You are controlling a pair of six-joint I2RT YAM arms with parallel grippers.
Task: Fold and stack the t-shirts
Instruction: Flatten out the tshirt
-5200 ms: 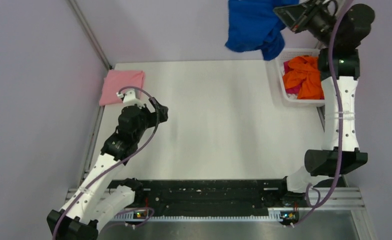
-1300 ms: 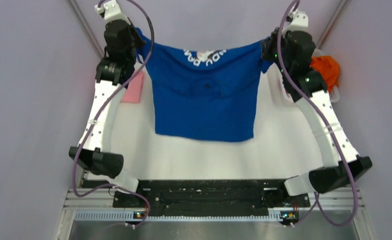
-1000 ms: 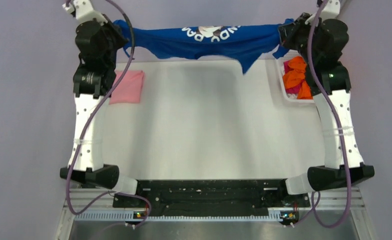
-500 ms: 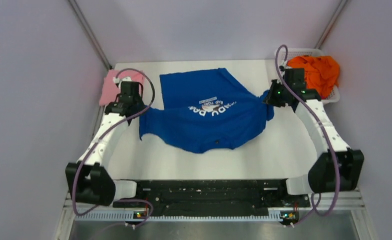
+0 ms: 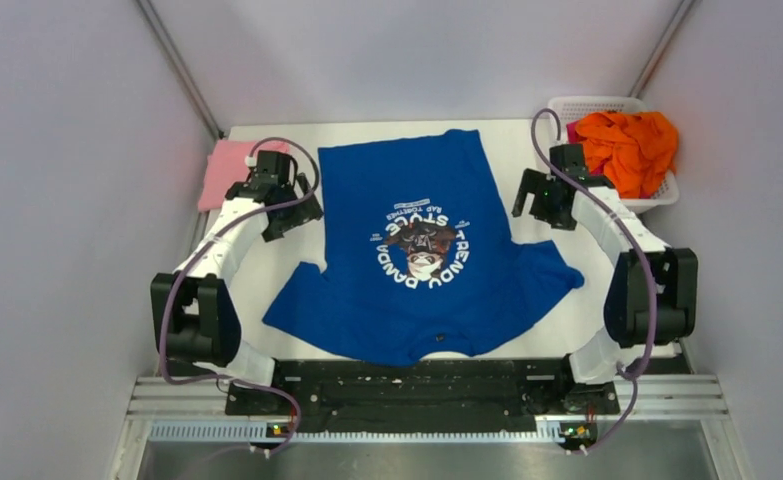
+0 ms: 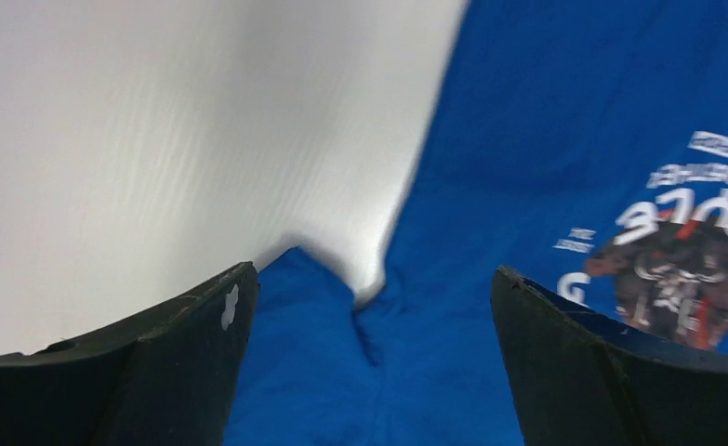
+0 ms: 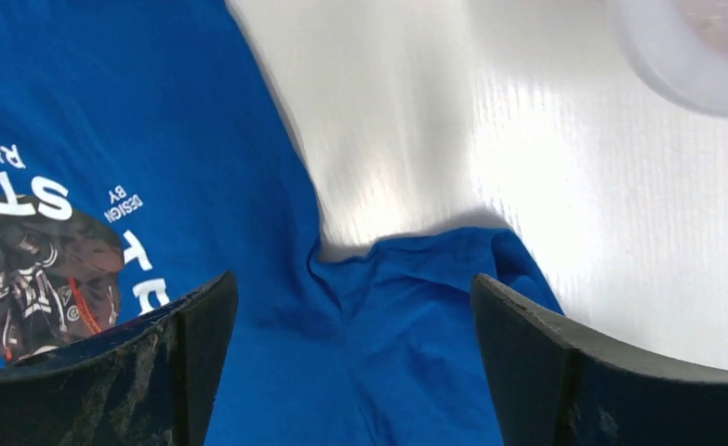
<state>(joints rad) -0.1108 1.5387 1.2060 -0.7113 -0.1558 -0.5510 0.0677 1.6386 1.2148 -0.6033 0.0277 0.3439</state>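
The top external view looks steeply down from above and behind the near edge of the surface (image 5: 527, 150) and frames all of it, with the blue t-shirt (image 5: 417, 270) at the centre. The left wrist view sits close over the t-shirt's left sleeve seam, looking out between the spread fingers of the left tool (image 6: 369, 276); the right wrist view does the same over the right sleeve seam, past the right tool (image 7: 350, 279). All three views share the t-shirt's chest graphic (image 5: 422, 242), which lies at the right edge of the left wrist view and the left edge of the right wrist view.
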